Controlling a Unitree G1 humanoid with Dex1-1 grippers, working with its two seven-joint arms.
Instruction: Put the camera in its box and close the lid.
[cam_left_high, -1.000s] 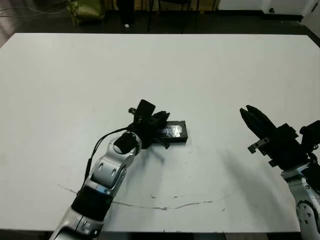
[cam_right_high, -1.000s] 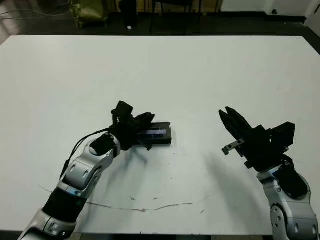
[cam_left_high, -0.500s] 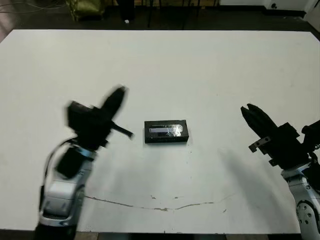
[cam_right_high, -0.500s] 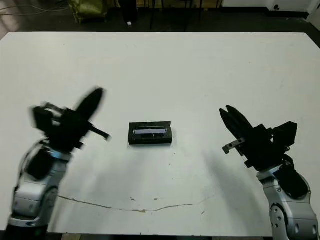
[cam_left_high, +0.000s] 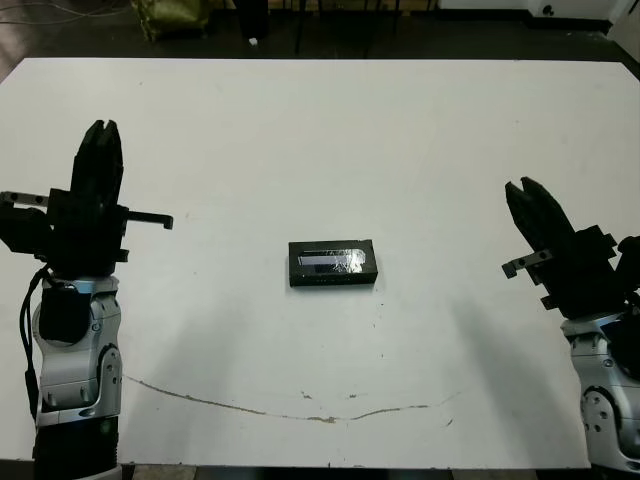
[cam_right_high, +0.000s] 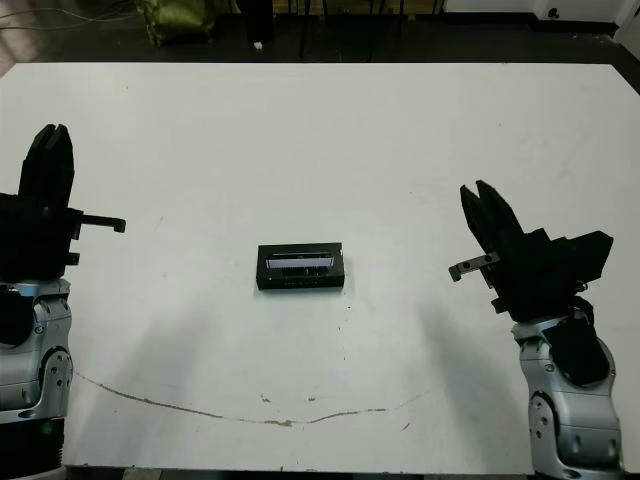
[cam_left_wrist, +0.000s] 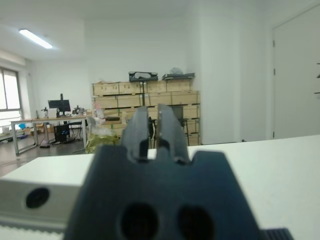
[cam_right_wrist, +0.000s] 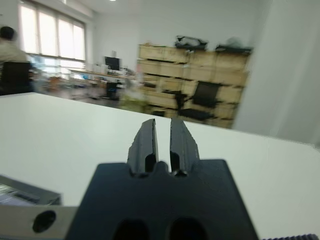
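Observation:
The lid (cam_left_high: 332, 260), flat and black with a shiny window strip, lies closed on the box (cam_left_high: 331, 281) in the middle of the table; only the box's black front wall shows. The camera is hidden. My left gripper (cam_left_high: 100, 132) is raised at the far left, well clear of the box, fingers together and pointing away from me, nothing in them. My right gripper (cam_left_high: 523, 190) hangs at the right, also far from the box, shut and empty. Each wrist view shows its own fingers (cam_left_wrist: 141, 131) (cam_right_wrist: 146, 138) close together over bare table.
A thin dark scuff line (cam_left_high: 300, 415) runs across the white table (cam_left_high: 330, 140) near the front edge. A green bag (cam_left_high: 170, 15) and chair legs stand beyond the far edge. A seated person (cam_right_wrist: 7, 47) shows far off in the right wrist view.
My left gripper has left the box, swung out to the far left and risen. The lidded box stayed put. My right gripper drifted slightly to the right.

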